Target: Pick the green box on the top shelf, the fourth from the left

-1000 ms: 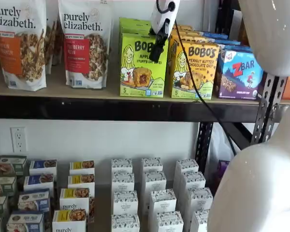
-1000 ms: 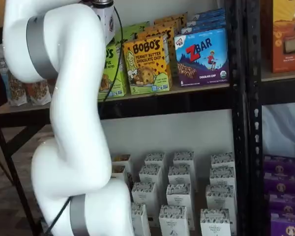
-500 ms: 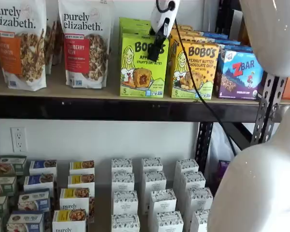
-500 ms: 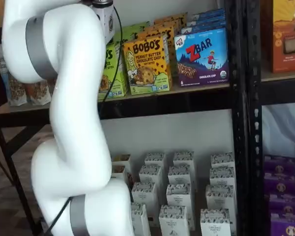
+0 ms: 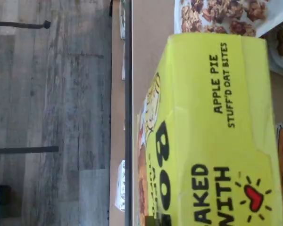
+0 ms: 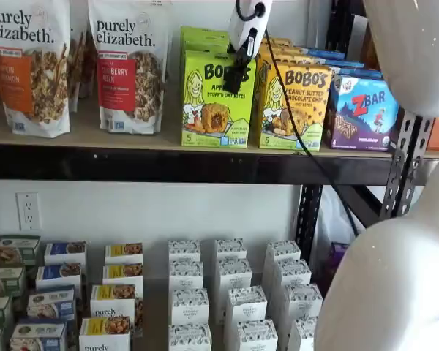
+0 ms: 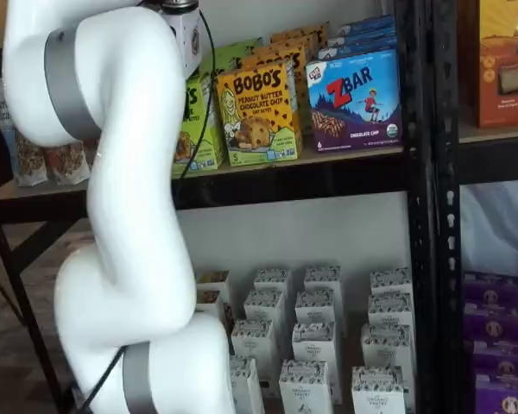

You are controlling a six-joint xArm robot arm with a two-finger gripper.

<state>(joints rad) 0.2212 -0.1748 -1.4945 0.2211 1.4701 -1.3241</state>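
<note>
The green box (image 6: 214,102), lime-green and printed "BOBO'S APPLE PIE Stuff'd Oat Bites", stands upright on the top shelf (image 6: 168,164). The gripper (image 6: 236,79) hangs in front of the box's upper right part, its white body above and one black finger showing side-on. No gap or grip can be made out. In the wrist view the box's top face (image 5: 212,132) fills much of the picture, very close. In a shelf view the white arm hides most of the box (image 7: 200,129) and the fingers.
An orange-yellow Bobo's peanut butter box (image 6: 293,106) stands tight against the green box's right side, then a ZBar box (image 6: 362,113). Purely Elizabeth bags (image 6: 128,66) stand to its left. More green boxes sit behind. A black cable (image 6: 296,131) hangs across. White boxes (image 6: 234,300) fill the lower shelf.
The gripper's black finger has crept slightly upward against the green box's front. The box stays almost where it was.
</note>
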